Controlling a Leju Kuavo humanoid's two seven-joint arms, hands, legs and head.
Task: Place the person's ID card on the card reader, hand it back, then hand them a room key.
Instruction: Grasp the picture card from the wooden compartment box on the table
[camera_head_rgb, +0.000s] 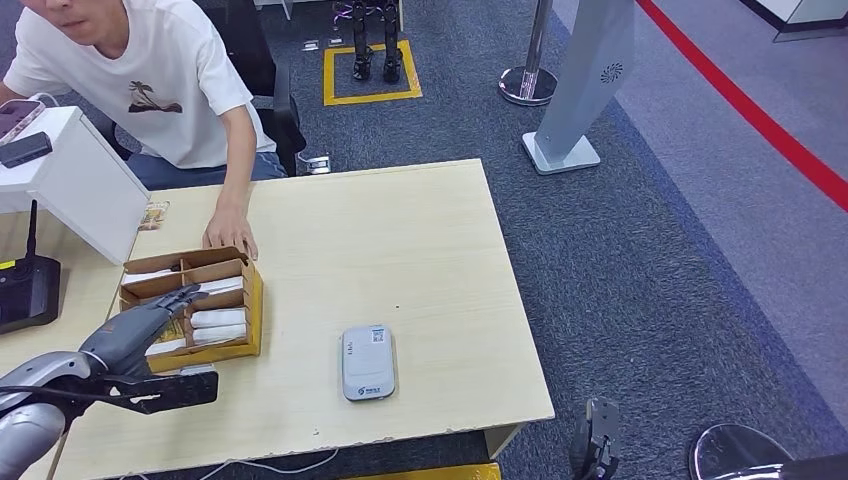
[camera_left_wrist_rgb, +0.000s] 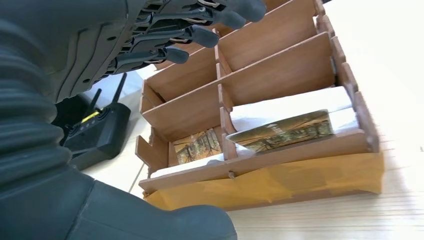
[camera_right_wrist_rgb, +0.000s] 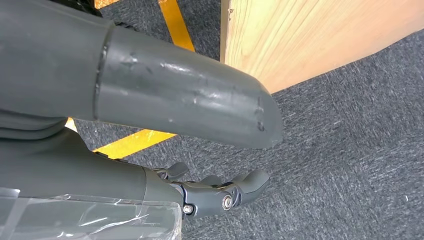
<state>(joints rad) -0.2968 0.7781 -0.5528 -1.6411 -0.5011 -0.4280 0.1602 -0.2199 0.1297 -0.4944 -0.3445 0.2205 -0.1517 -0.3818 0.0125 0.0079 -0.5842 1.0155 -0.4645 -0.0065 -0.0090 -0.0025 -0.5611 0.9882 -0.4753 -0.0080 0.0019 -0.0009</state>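
Grey-white rounded card reader (camera_head_rgb: 368, 362) lies near front edge of pale wooden tabletop (camera_head_rgb: 400, 240), bare wood all round it. Left of it, brown wooden compartment box (camera_head_rgb: 195, 305) holds white card sleeves with printed room key cards (camera_left_wrist_rgb: 282, 131). Left hand (camera_head_rgb: 150, 318) hovers over box, fingers (camera_left_wrist_rgb: 200, 36) spread, holding nothing. Person's hand (camera_head_rgb: 230, 232) touches box's far edge. Right hand (camera_right_wrist_rgb: 210, 192) hangs below tabletop beside its corner, fingers loosely apart, empty.

The bench (camera_head_rgb: 400, 240) is pale wood grain, and the card reader (camera_head_rgb: 368, 362) on it is light grey-white; at its 9 o'clock sits a brown wooden organiser (camera_head_rgb: 250, 300) — white key sleeves (camera_left_wrist_rgb: 290, 105), some printed with a green-brown forest picture. The carpet (camera_head_rgb: 650, 280) is dark blue-grey, crossed by a red stripe (camera_head_rgb: 750, 110) at 2 o'clock — the person's T-shirt (camera_head_rgb: 170, 90) is white with a palm-tree print.
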